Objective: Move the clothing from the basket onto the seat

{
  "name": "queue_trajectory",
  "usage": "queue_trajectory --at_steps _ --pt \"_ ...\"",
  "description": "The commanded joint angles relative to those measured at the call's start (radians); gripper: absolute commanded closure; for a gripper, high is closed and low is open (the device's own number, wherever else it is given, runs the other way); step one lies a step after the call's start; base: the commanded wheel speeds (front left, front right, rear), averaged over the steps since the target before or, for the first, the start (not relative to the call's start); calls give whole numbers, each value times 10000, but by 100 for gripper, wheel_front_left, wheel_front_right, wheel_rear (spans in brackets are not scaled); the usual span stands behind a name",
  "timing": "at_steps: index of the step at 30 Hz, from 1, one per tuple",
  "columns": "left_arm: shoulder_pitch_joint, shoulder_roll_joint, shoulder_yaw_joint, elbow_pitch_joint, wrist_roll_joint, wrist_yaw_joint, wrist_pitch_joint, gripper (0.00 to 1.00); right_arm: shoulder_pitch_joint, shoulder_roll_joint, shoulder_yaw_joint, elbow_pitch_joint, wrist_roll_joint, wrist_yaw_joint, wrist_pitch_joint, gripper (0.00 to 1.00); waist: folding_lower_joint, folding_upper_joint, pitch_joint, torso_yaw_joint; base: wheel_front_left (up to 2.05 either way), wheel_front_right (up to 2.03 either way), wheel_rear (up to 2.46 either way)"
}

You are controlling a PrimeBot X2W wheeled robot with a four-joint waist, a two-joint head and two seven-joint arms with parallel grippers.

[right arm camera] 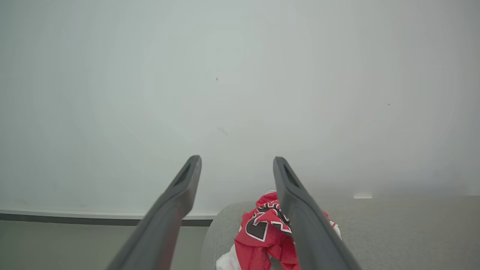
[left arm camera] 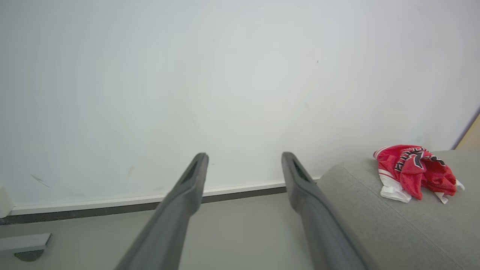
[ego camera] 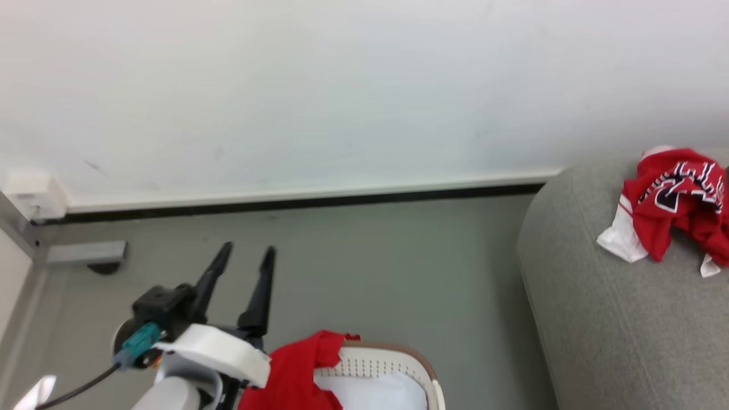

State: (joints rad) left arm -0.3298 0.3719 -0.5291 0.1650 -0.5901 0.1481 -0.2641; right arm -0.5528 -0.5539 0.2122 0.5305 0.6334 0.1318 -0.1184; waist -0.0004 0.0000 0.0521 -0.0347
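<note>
Head view: the basket (ego camera: pixel 370 364) sits on the floor (ego camera: pixel 370 267) at the lower edge, its white lining (ego camera: pixel 376 396) exposed inside. A plain red garment (ego camera: pixel 293 370) drapes over its left rim. The jersey (ego camera: pixel 678 199) lies crumpled on the sofa (ego camera: pixel 615 319), well apart from the basket. The left fingers (ego camera: pixel 262 285) stand spread, holding nothing, beside the basket. Right wrist view: the right fingers (right arm camera: pixel 180 198) are parted wide and empty, with the jersey beyond them on the sofa.

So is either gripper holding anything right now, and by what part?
Nothing. Left gripper and right gripper are both open and empty. The jersey lies on the seat; a red garment drapes over the basket rim.
</note>
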Motion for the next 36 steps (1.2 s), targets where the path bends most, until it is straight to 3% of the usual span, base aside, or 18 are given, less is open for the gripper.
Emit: queue_trajectory --at_steps 1,9,16,26,36 --pt "377 57 208 -112 -114 139 1 0 601 217 -200 -371 -54 -22 -198 0 4 0 -635 243 0 0 0" --pt "1615 0 1518 -646 240 668 -3 0 3298 2227 -1136 -2630 -1351 -22 -952 0 4 0 -1003 447 0 0 0" --pt "2852 -425 2476 -1030 879 595 -4 0 5305 4139 -1549 -3708 -2028 -22 -1275 0 4 0 -1049 434 0 0 0" --pt "3567 -1233 3321 -1038 1813 -47 -4 0 5487 4594 -1319 -3973 -2865 -22 -1383 0 4 0 -839 307 0 0 0" --pt "3235 -1679 3630 -707 2348 -744 -5 0 5274 4694 -1252 -4004 -2725 -22 -1328 0 4 0 -716 376 0 0 0"
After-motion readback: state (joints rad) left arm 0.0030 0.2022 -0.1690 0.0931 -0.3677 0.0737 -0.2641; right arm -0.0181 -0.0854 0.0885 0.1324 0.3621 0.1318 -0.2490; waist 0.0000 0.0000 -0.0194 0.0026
